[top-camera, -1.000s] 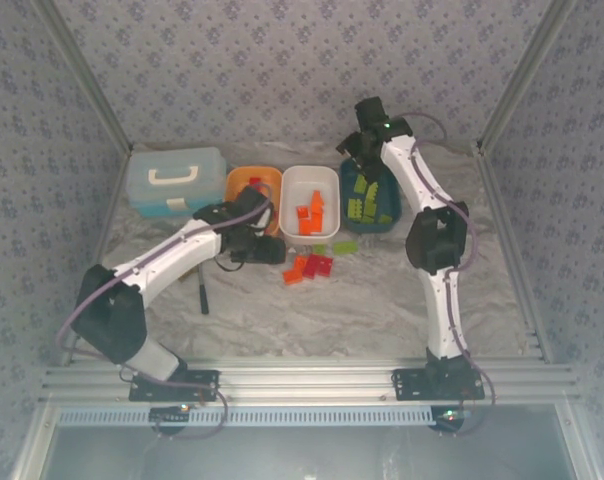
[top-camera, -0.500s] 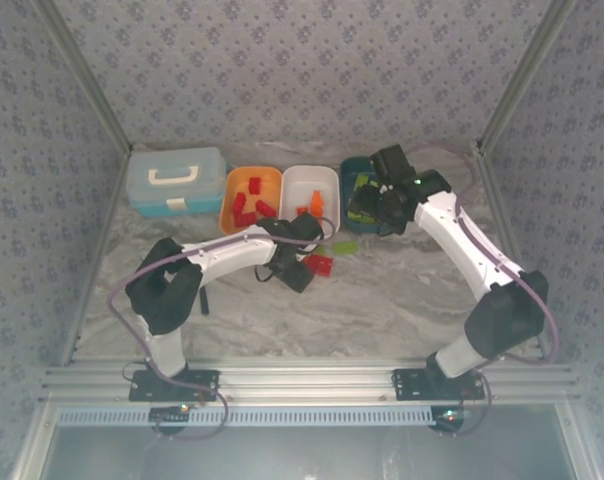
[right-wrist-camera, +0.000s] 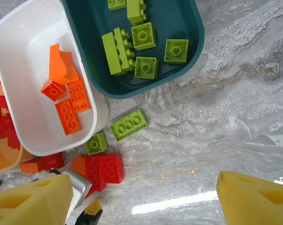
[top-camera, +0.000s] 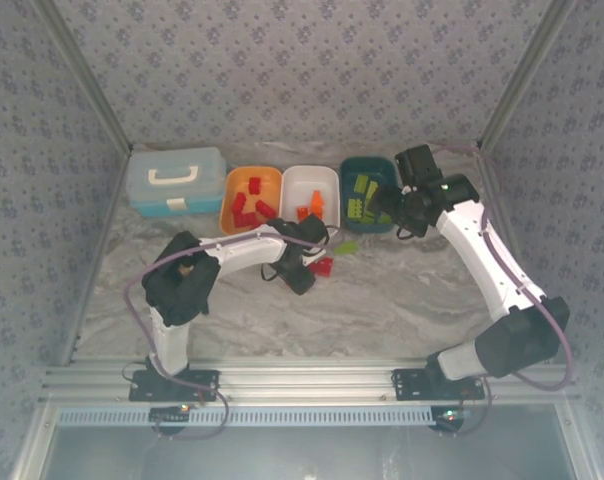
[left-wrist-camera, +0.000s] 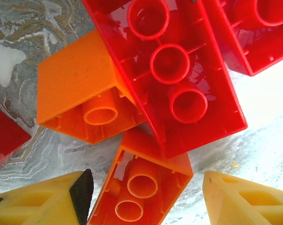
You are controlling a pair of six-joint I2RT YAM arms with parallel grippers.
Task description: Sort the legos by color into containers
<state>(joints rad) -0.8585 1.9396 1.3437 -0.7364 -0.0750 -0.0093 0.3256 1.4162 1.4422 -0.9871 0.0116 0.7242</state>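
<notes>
While over legos, left fingers apart

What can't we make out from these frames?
- Left wrist view: whether the left gripper touches the orange brick between its fingers. The bottom edge cuts off the contact.
- Left wrist view: the red brick runs past the top edge.
- Top view: the loose bricks are partly hidden by the left arm.
- Right wrist view: the orange tray is cut off by the left edge.
- Top view: the green bricks in the teal tray are too small to count.
</notes>
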